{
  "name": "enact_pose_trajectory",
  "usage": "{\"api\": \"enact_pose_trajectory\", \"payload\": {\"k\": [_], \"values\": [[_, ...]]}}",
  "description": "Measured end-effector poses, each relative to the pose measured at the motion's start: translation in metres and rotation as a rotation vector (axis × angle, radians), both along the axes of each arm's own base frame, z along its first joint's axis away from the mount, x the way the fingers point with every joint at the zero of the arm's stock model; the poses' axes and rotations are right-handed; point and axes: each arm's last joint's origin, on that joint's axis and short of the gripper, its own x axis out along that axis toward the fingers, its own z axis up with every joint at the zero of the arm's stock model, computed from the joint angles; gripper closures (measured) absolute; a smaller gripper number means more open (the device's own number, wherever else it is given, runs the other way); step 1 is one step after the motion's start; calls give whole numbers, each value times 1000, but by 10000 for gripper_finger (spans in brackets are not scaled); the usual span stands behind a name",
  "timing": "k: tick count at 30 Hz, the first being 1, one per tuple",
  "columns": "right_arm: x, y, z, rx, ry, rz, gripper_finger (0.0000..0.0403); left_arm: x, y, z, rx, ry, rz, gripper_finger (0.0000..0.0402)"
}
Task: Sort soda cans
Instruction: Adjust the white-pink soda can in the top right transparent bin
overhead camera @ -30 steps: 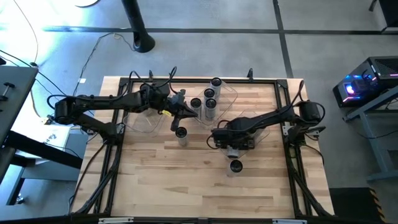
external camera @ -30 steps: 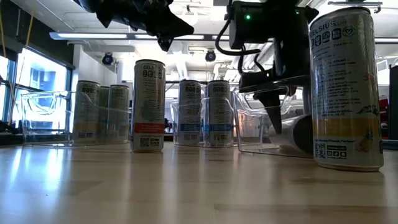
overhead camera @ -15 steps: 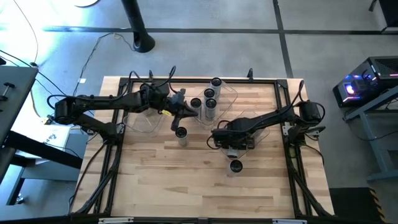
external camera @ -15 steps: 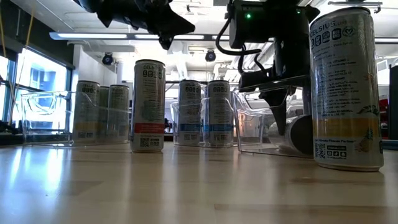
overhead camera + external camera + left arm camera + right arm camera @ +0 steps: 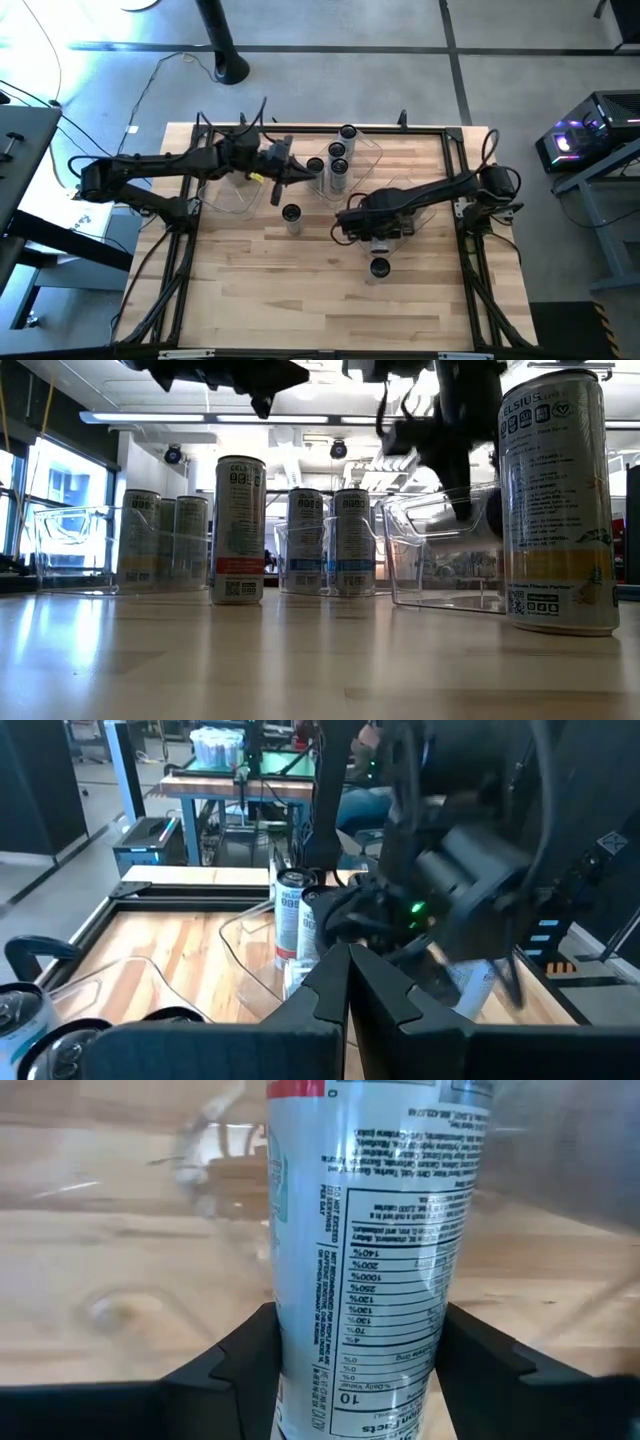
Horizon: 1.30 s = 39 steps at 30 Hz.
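Several soda cans with silvery sides stand about. One [image 5: 291, 215] stands alone mid-table and one [image 5: 379, 268] near the front. Others [image 5: 338, 160] are in the far middle bin [image 5: 368, 148]. My right gripper [image 5: 376, 240] hangs over the right clear bin [image 5: 430, 550], shut on a soda can [image 5: 360, 1230] turned on its side. My left gripper [image 5: 288, 166] is shut and holds nothing; it hovers between the left bin [image 5: 222, 192] and the middle bin, and shows at the top of the low view [image 5: 265, 398]. My right gripper pinches the soda can's side wall [image 5: 300, 1335] between its two fingers [image 5: 235, 1360], one on each opposite side. The fingers come from above, pointing down, and lie across the can. The can is held level, on its side, lifted off the bin's floor but not yet clear of its rim.
More cans [image 5: 160, 540] stand in the left bin, under my left arm in the high view. The front can [image 5: 557, 500] looms close to the low camera. A dark frame [image 5: 455, 150] runs around the table. Bare wood lies along the near side [image 5: 300, 300].
My right gripper has taken hold of the can that lay on its side on the right bin's floor and gone straight up with it. The can now hangs level at the bin's rim. My left gripper has risen a little, still shut.
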Motion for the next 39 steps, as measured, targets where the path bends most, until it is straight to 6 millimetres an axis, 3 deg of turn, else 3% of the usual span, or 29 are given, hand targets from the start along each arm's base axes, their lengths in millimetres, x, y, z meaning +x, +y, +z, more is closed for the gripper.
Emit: {"api": "enact_pose_trajectory", "payload": {"k": [12, 19, 25, 33, 39], "values": [[3, 7, 85, -66, -94, 101, 205, -11, 1, 13, 81, -55, 6, 401], [0, 15, 127, -137, -230, 182, 205, -28, -4, 39, 156, -197, 8, 387], [4, 11, 153, -324, -377, 238, 205, -35, -13, 64, 44, -267, -63, 309], [25, 7, 170, -492, -574, 528, 205, -34, -34, 76, -203, -274, -195, 168], [27, 15, 171, -459, -589, 796, 205, -31, -40, 67, -175, -206, -107, 138]]}}
